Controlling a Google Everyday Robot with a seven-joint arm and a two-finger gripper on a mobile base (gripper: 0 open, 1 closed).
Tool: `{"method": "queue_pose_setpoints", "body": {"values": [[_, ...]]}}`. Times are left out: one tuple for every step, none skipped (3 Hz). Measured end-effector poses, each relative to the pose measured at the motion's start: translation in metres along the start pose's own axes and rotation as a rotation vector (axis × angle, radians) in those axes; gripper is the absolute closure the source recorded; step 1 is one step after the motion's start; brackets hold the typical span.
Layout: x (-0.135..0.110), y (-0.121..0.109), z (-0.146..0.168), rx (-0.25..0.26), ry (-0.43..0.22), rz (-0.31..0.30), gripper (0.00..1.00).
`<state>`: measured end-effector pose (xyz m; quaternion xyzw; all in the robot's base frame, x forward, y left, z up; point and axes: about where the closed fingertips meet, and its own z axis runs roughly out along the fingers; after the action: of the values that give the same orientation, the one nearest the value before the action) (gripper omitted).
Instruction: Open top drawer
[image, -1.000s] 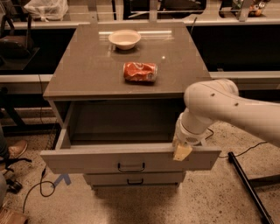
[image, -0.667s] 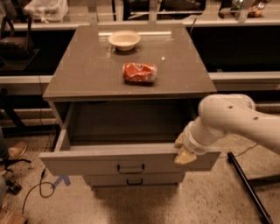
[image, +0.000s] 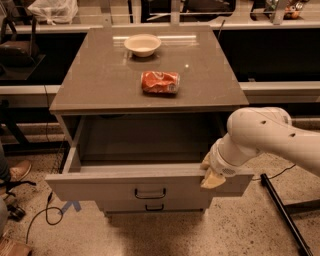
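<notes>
The top drawer (image: 110, 188) is a wide grey drawer pulled far out of the cabinet, with its deep grey box showing nothing inside. Its small dark bar handle (image: 149, 193) sits at the centre of the flat front. A narrower grey drawer (image: 150, 206) shows just below it, closed. My gripper (image: 210, 174) is at the right part of the drawer's front top edge, its tan fingertips against the rim, on the end of my white arm (image: 265, 137).
On the cabinet top (image: 100, 80) lie a crushed orange can (image: 160, 82) and a white bowl (image: 142, 44). A dark stand leg (image: 282, 210) slants across the floor at the right. A cable (image: 47, 210) and shoes (image: 17, 172) lie at the left.
My arm has shifted to the right and lower, with the gripper still at the drawer's front rim. The drawer stays pulled out.
</notes>
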<state>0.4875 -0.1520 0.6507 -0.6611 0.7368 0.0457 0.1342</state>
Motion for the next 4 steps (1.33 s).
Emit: {"method": "queue_pose_setpoints", "body": {"values": [[-0.0001, 0.0005, 0.0003, -0.001, 0.0, -0.001, 0.51], [-0.0002, 0.0011, 0.0006, -0.002, 0.001, -0.002, 0.28], [-0.0004, 0.0017, 0.0009, -0.003, 0.002, -0.003, 0.05], [-0.0005, 0.002, 0.001, -0.004, 0.002, -0.003, 0.0]]}}
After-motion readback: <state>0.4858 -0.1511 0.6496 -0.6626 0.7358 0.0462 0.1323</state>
